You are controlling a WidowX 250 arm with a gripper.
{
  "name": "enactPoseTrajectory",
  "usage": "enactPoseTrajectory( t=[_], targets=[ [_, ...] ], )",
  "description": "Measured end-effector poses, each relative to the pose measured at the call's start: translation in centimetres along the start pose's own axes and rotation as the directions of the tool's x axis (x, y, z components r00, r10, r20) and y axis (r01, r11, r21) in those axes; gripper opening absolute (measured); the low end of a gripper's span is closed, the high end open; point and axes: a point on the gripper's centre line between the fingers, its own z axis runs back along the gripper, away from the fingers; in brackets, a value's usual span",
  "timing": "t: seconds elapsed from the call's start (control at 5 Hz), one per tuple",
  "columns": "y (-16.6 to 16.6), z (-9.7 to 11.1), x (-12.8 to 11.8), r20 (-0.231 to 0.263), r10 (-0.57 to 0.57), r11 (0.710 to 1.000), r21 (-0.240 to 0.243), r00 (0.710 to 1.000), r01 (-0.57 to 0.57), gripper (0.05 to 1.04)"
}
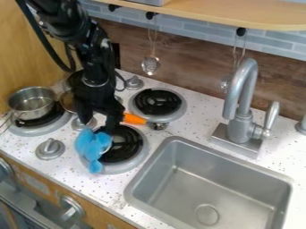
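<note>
A black robot arm reaches down from the upper left over a toy kitchen counter (161, 165), its end effector (99, 128) poised wide, tips apart, above a soft-looking blue toy (92, 145). The toy lies at the left edge of the near right-hand burner (127, 144), partly over its black coil; whether the end effector touches it cannot be told. Just to the right of the arm, a utensil with an orange handle (134, 119) lies between that burner and the far right-hand burner (157, 103), its metal end pointing toward the sink (221, 188). At left, a metal pot (32, 103) sits upright on another burner, near a gray knob (50, 148). A silver faucet (241, 103) stands behind the sink. A slotted spoon (150, 65) hangs against the wood-look wall (191, 62), below a light wooden shelf (227, 12).
</note>
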Motion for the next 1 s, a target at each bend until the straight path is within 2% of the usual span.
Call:
enactPoseTrajectory(
  t=[0.2, 0.6, 0.8, 1.0],
  targets=[
    [0.2, -1.2, -0.6, -0.036, -0.011, 1.000, 0.019, 0.999, 0.012, 1.001],
    [-0.6, -2.8, -1.8, -0.110, -0.055, 0.998, -0.031, 0.992, 0.052, 1.001],
    [-0.3, -2.8, -2.2, -0.133, -0.062, 0.998, -0.035, 0.989, 0.058, 0.967],
    [-0.4, -2.9, -2.2, -0.131, -0.070, 0.997, -0.035, 0.989, 0.066, 0.715]
  ],
)
